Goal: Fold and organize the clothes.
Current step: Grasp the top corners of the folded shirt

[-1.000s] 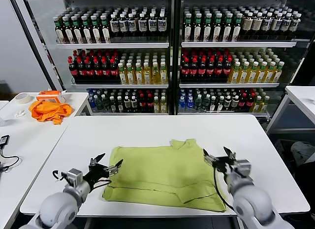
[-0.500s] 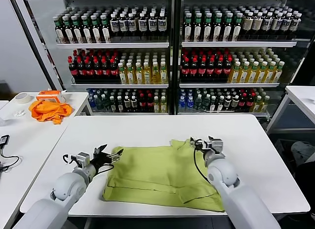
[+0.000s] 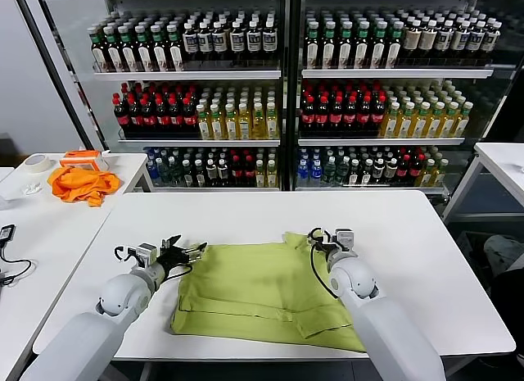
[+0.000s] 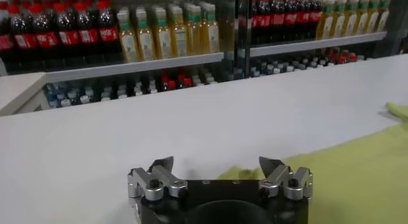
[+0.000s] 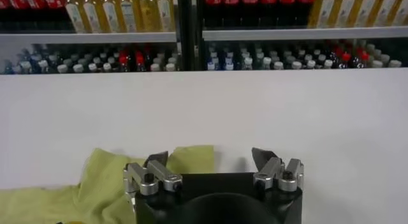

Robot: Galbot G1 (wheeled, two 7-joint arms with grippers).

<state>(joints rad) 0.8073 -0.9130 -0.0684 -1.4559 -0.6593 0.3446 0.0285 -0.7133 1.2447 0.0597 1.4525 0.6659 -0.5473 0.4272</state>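
The light yellow-green T-shirt point(image 3: 262, 295) lies partly folded on the white table point(image 3: 246, 213), its graphic hidden. My left gripper point(image 3: 190, 251) is open and empty at the shirt's far left corner, which shows between its jaws in the left wrist view point(image 4: 245, 174). My right gripper point(image 3: 318, 238) is open and empty at the shirt's far right corner, by the raised fold point(image 3: 304, 240). In the right wrist view the cloth point(image 5: 115, 177) lies under one finger point(image 5: 156, 160), the other over bare table.
A bright orange cloth point(image 3: 80, 184), a tape roll point(image 3: 36, 162) and an orange box point(image 3: 85, 159) sit on the side table at far left. Glass-fronted coolers of bottles point(image 3: 278, 86) stand behind. Another table edge point(image 3: 499, 164) is at right.
Both arms have moved away from me along the shirt's sides, from partway up to its far corners. The shirt's left edge looks a little more bunched. Both grippers stay open.
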